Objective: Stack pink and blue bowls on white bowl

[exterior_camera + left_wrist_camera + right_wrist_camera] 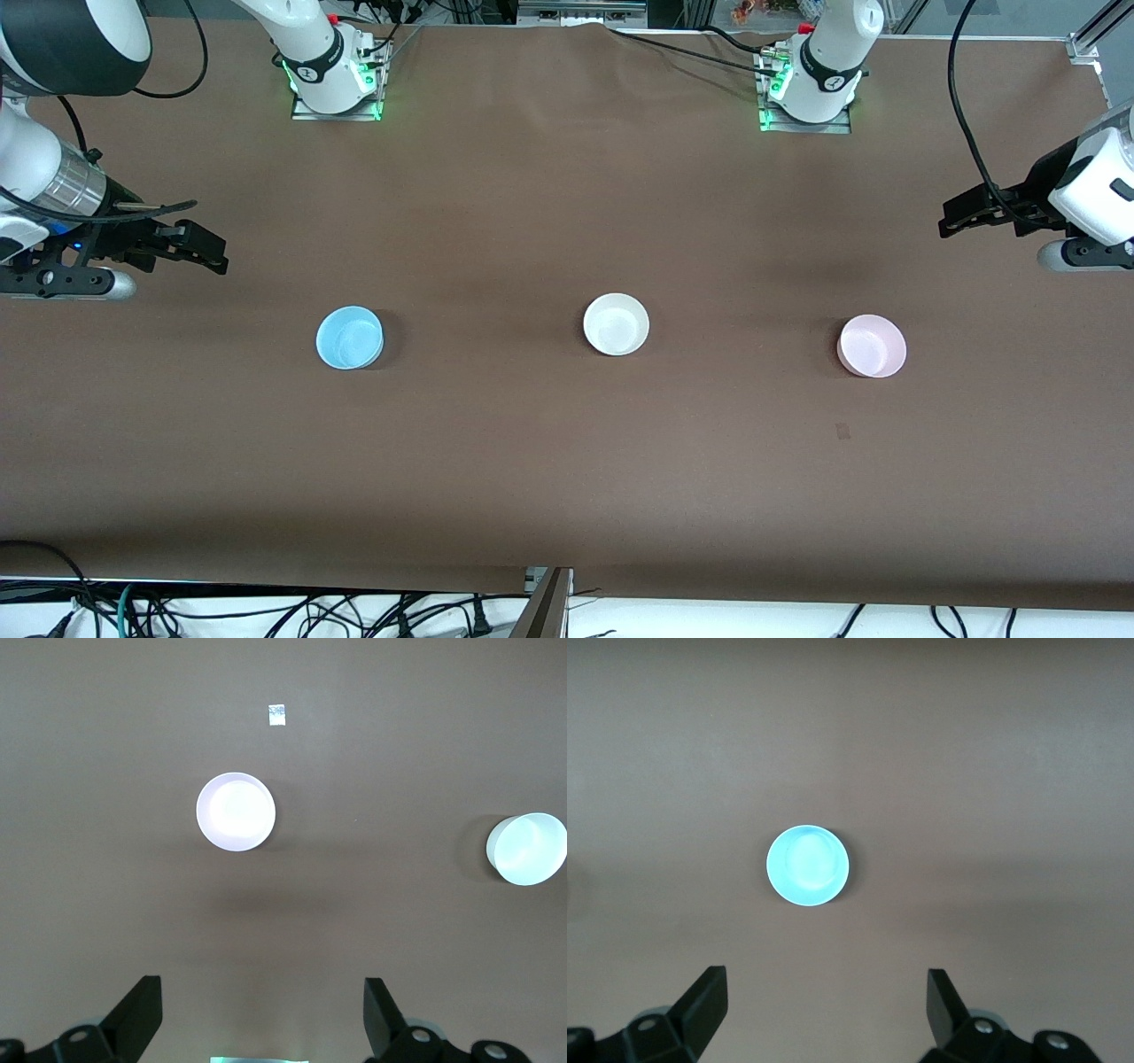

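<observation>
Brown table (567,496), blue bowl (350,338), white bowl (616,324), pink bowl (873,346) well apart; left gripper (957,217), right gripper (208,252) fingers spread, empty

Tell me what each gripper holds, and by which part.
Nothing is held. The left gripper and right gripper are open and empty, above bare table.

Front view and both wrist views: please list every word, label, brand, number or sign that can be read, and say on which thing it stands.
None can be read.
Blue bowl, white bowl, pink bowl: plain, no print.
Small pale patch on the table, nearer the front camera than the pink bowl: no legible text.
Marks on the arm bases: too small to read.
</observation>
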